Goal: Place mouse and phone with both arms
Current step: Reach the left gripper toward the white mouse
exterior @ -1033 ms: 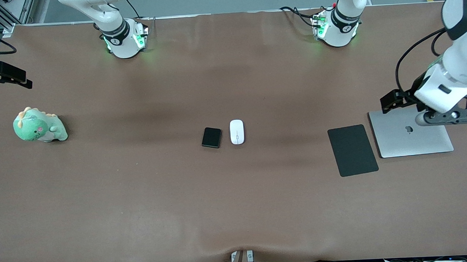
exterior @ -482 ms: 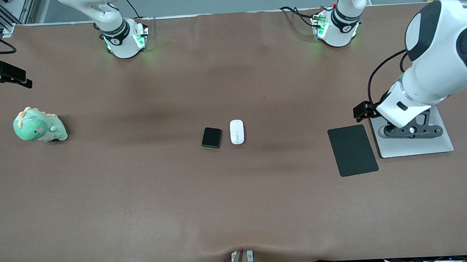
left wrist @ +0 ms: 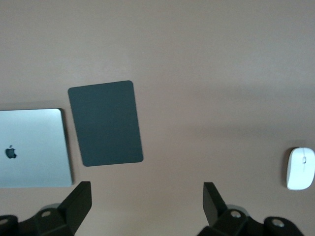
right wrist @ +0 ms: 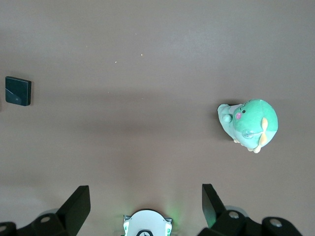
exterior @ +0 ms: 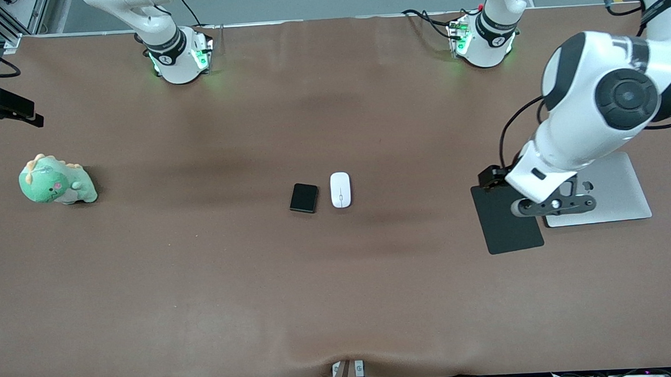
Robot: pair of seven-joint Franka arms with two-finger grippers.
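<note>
The white mouse (exterior: 340,189) lies on the brown table near its middle, and the black phone (exterior: 304,198) lies right beside it toward the right arm's end. My left gripper (exterior: 552,205) is open and empty in the air, over the adjoining edges of the black mat (exterior: 507,226) and the laptop (exterior: 613,190). In the left wrist view my left gripper (left wrist: 147,184) has bare table between its fingers, with the mouse (left wrist: 301,168) off to one side. My right gripper (right wrist: 145,189) is open and empty, high over the table by its arm's base. The phone (right wrist: 18,91) shows there too.
A closed silver laptop (left wrist: 32,147) and the thin black mat (left wrist: 106,123) lie side by side at the left arm's end. A green dinosaur plush (exterior: 56,181) sits at the right arm's end, also in the right wrist view (right wrist: 248,124).
My left arm has swung from over the laptop toward the mat and the table's middle. The mouse, phone and right arm have not visibly moved.
</note>
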